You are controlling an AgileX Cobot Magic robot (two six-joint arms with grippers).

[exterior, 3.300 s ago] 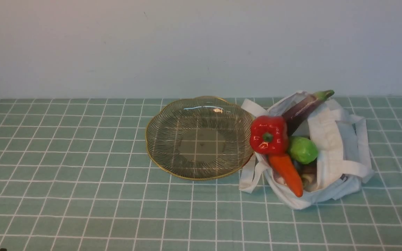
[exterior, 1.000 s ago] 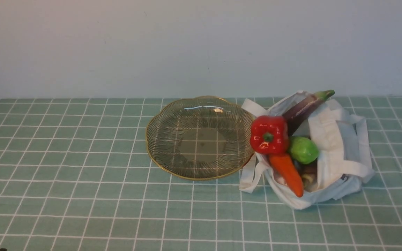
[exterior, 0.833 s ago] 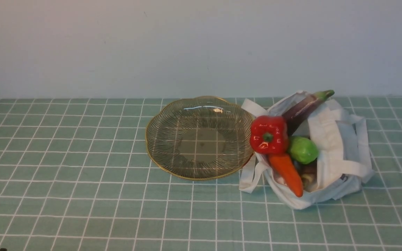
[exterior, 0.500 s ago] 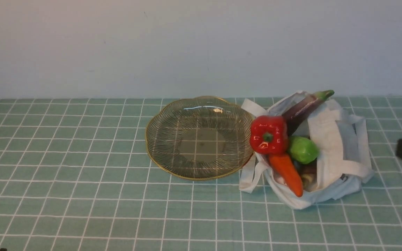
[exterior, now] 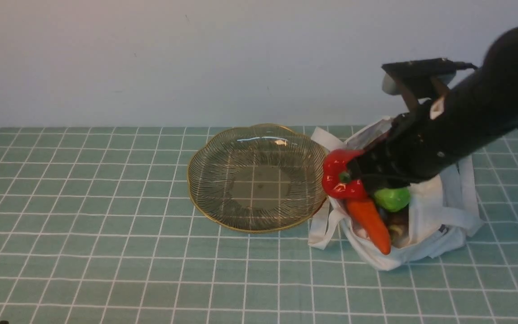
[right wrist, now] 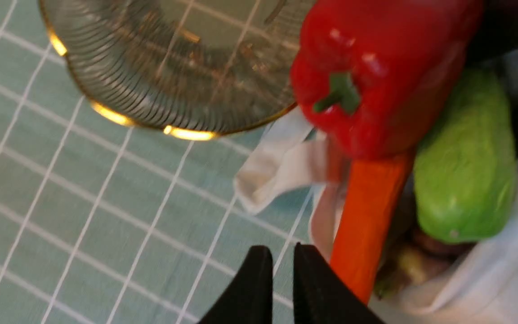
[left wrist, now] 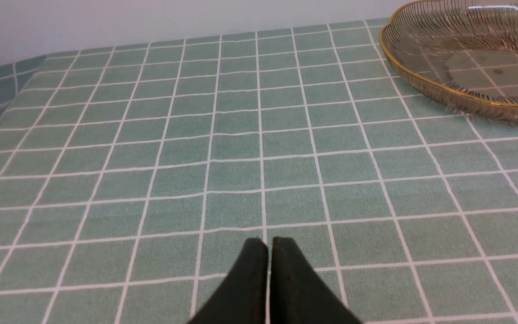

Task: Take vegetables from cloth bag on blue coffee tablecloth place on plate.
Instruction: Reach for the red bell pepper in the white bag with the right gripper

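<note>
At the left, over bare tablecloth (left wrist: pixel 151 135), the left gripper (left wrist: pixel 269 246) idles, fingers pressed together. The plate (exterior: pixel 241 229) waits empty beside the cloth bag (exterior: pixel 430 202), keeping carries short. By the bagged red pepper (exterior: pixel 336 185) and carrot (exterior: pixel 369 222), the right gripper (right wrist: pixel 282 262) holds nothing, fingers seemingly just parted.

Right arm (exterior: pixel 457 121) extended forward, slanting down toward the left. Right gripper (right wrist: pixel 283 254): jaws a narrow slit apart, empty. Left gripper (left wrist: pixel 269 247): jaws pressed together, empty.
</note>
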